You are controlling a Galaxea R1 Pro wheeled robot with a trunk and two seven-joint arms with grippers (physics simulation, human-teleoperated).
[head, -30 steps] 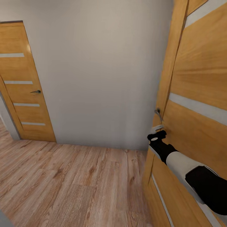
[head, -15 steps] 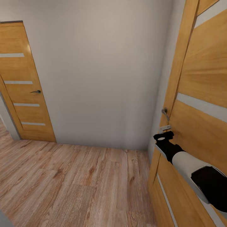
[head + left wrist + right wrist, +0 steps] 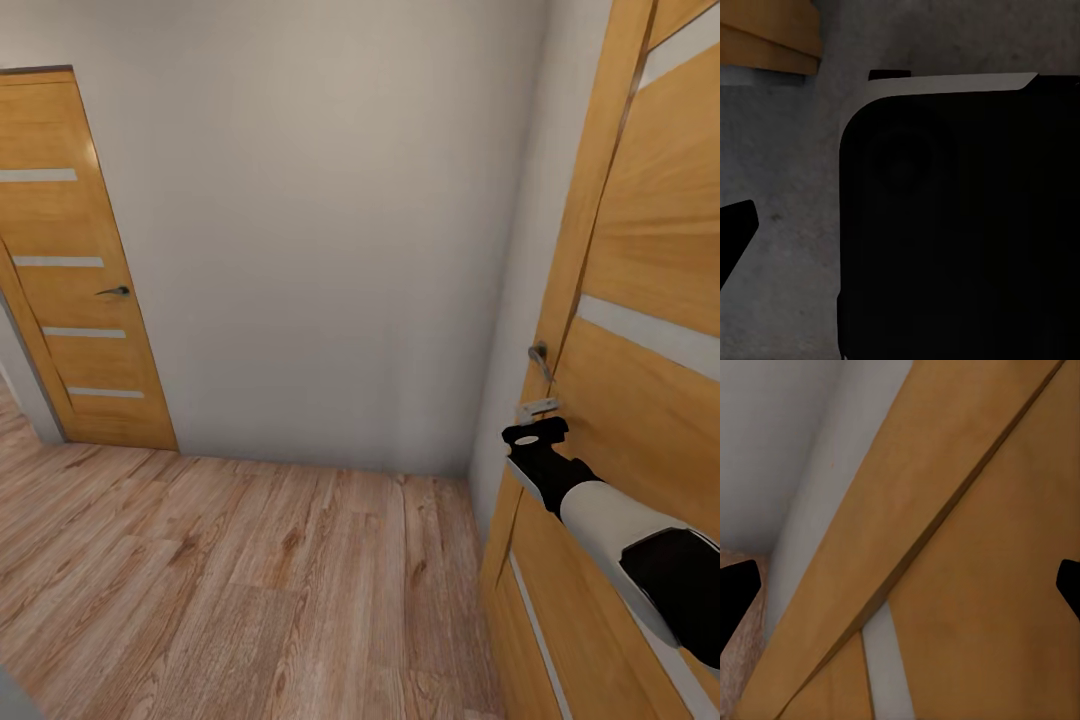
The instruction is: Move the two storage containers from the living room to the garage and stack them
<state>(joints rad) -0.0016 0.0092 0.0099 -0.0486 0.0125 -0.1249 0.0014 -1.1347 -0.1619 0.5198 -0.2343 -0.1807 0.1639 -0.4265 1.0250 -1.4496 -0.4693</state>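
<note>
Head view: right gripper [image 3: 537, 428], fingers spread wide with nothing between them, sits just under the door handle [image 3: 540, 358] on the right-hand door [image 3: 640, 400]; it could slip off, or the arm jam against the panel.

Pale grey wall [image 3: 320, 230], light wood-plank floor [image 3: 230, 580], closed wooden door [image 3: 70, 270], nearer wooden door [image 3: 640, 260]

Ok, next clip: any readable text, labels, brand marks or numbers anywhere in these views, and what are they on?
None. The near wooden door by the right gripper, the far door, the white wall and the plank flooring all carry no lettering, numbers or signs.
</note>
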